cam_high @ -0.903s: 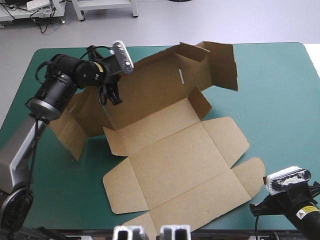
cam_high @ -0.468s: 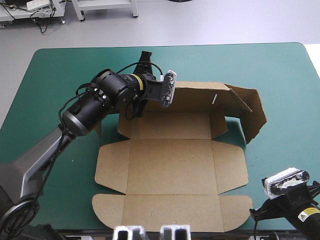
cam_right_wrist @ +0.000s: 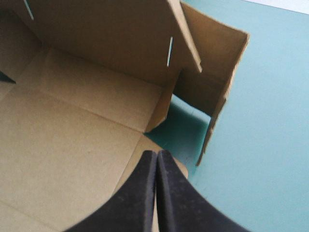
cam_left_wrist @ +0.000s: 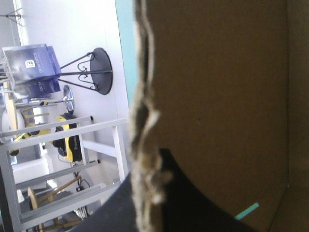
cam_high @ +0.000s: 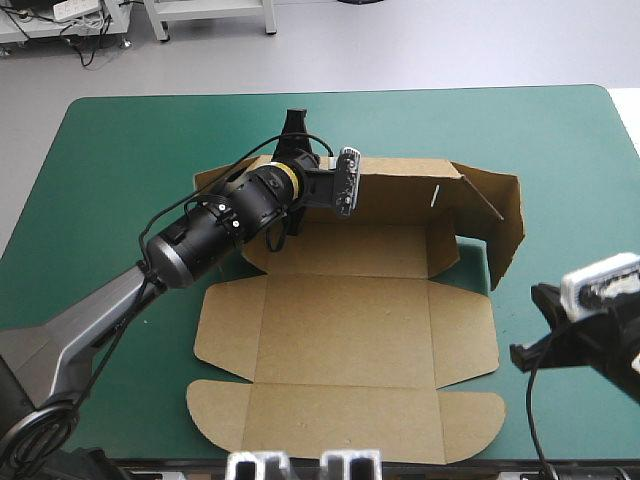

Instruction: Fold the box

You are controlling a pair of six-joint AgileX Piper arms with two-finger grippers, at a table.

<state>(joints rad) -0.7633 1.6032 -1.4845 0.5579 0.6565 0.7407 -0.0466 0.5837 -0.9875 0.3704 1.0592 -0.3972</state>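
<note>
Since just before, right gripper (cam_right_wrist: pixel 157 157) has come up off the near right corner, in toward the box's right side. Left arm has shifted only a little, and box (cam_high: pixel 340 330) is about where it was. Box sits mid-table on teal-green cover (cam_high: pixel 110 150), base and near panels flat, rounded lid flap toward the near edge. Rear wall (cam_high: pixel 400 190) stands raised. Its right end panel (cam_high: pixel 505 225) is bent round toward the near side, upright. Left gripper (cam_high: pixel 292 138) is clamped on the rear wall's top edge near its left end, a black finger each side of the raw board edge. Right gripper's fingers are pressed together in a point, gripping nothing, by the right side flap's edge. Can't tell whether they touch it.
</note>
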